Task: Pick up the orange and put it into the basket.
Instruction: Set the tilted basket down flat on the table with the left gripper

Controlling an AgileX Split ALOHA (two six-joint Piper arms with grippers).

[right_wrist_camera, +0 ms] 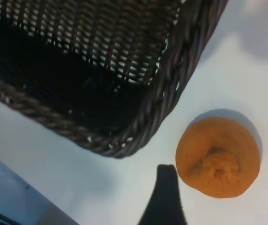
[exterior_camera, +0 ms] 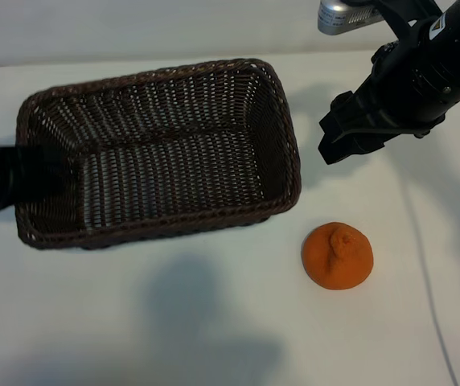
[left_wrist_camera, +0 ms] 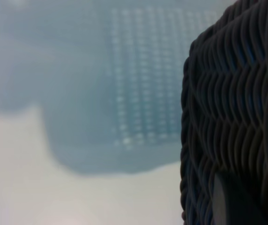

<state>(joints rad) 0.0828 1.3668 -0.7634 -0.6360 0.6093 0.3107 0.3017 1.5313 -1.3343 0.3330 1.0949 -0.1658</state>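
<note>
Right hand [exterior_camera: 351,141] open, white table [exterior_camera: 214,322] (shadowed)

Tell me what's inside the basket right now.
Nothing shows inside the basket; its woven floor looks bare. The orange sits on the table outside it. The left gripper covers part of one end wall.

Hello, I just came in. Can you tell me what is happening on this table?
A two-armed robot is working to put the round matte orange fruit into the dark brown woven wicker basket. The orange lies on the white table, beside the basket's corner, untouched. The right claw hangs open above the table near the basket's right side, holding nothing. The left claw is closed on the basket's left wall. The basket is empty.
</note>
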